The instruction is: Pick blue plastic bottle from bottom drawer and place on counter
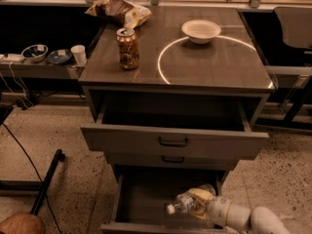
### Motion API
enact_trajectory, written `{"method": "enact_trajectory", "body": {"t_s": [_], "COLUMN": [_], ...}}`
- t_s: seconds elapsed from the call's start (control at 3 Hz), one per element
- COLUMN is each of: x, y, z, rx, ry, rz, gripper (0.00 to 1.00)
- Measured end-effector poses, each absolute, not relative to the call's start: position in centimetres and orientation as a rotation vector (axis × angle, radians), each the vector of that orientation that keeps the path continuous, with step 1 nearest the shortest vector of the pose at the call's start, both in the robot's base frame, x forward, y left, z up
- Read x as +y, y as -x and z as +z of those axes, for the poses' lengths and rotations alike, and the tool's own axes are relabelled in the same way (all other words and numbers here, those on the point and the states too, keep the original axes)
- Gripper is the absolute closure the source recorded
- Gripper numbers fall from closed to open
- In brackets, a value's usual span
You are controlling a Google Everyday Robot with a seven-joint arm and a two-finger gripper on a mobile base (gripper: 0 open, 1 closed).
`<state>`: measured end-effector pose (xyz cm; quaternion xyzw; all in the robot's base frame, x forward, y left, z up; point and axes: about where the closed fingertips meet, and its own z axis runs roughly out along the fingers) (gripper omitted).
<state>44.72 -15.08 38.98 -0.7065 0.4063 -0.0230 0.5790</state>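
The blue plastic bottle (181, 204), clear with a white cap, lies tilted over the front right of the open bottom drawer (144, 195), cap pointing left. My gripper (200, 202) reaches in from the lower right and is shut on the bottle's body, its yellowish fingers wrapped around it. The white arm runs off the bottom right edge. The counter (214, 67) is the wood-grain cabinet top with a bright white ring, well above the gripper.
A brown patterned can (128, 48), a white bowl (201, 30) and a crumpled snack bag (119, 9) sit on the counter. The top drawer (173, 140) is pulled out above the bottom drawer. A dark side shelf (41, 68) holds bowls and a cup. A black pole (46, 182) lies on the floor at left.
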Motion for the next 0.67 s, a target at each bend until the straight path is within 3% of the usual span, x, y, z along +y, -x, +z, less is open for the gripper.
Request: {"method": "enact_trajectory", "body": {"t_s": [0.67], "x": [-14.2], "y": [-40.0], "z": [54.1], "rx": [0.590], "ry": [1.692], "rz": [-0.500], "gripper": [1.00]}}
